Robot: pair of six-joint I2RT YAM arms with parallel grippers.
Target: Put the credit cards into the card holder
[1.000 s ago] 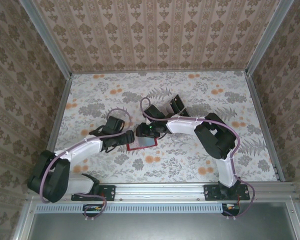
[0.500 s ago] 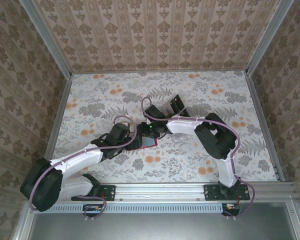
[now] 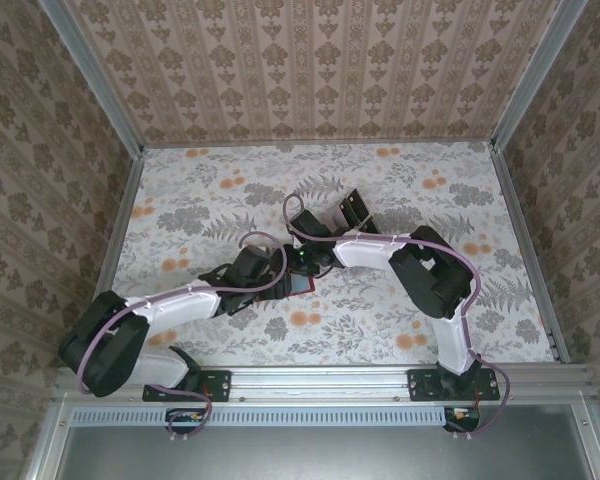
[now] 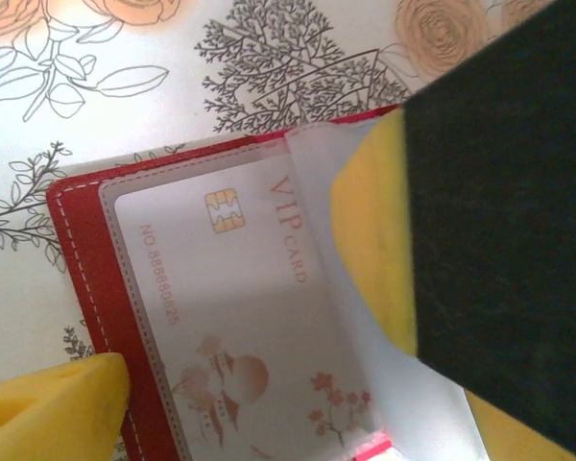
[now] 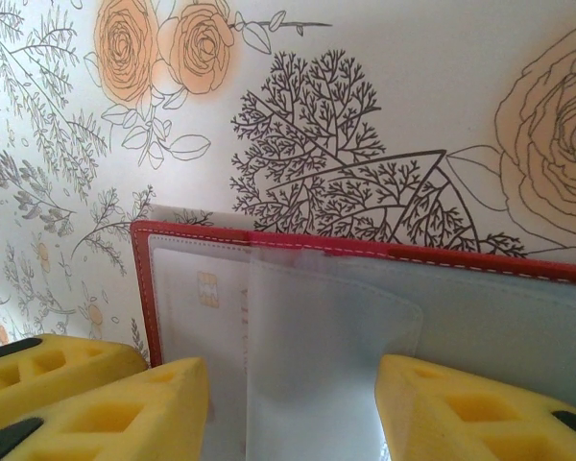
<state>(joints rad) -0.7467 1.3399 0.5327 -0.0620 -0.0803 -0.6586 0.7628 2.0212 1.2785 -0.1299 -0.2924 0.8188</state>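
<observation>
Floral tabletop [image 4: 125, 58] bears the red card holder [image 4: 77, 259], pale VIP card [image 4: 221, 298] inside.

Red card holder [image 4: 77, 279], pale pink card [image 4: 211, 307] with gold chip [image 4: 225, 211], yellow fingertips [image 5: 461, 413], white table [image 4: 307, 24] with orange-rose print

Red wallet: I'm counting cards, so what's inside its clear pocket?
In the wallet, a pale VIP card with a gold chip sits behind the clear pocket. A yellow finger pad covers its right end; anything beneath is hidden.
</observation>
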